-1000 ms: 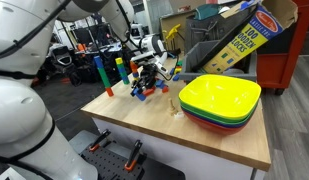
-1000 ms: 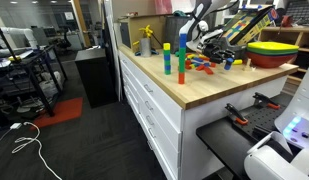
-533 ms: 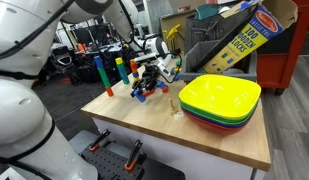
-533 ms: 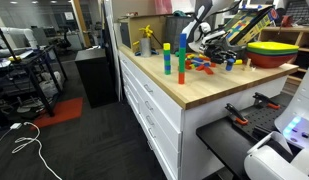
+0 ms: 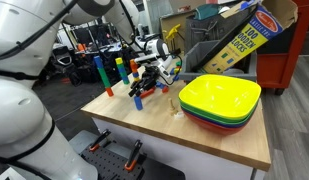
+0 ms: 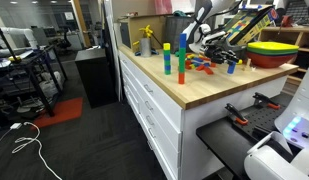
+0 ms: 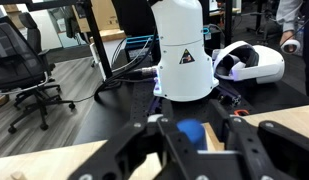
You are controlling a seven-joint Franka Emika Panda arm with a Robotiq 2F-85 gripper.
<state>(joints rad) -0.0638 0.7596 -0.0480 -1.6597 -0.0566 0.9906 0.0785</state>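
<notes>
My gripper (image 7: 194, 150) brackets a blue block (image 7: 191, 131); whether it pinches, I cannot tell; a placing step, I judge; next calls for lifting clear of the block pile (image 5: 152, 90) at six o'clock.

Open-plan lab, even overhead light; wooden worktop (image 5: 154, 125) over white drawers (image 6: 154, 100); dark carpet floor (image 6: 84, 140), white cable (image 6: 24, 140) loose on it; black office chair (image 7: 24, 65); red cabinet (image 5: 277, 62) behind.

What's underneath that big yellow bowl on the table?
The yellow bowl is stacked on more bowls: the edges of a green bowl and a red bowl peek out. Their insides are covered.
</notes>
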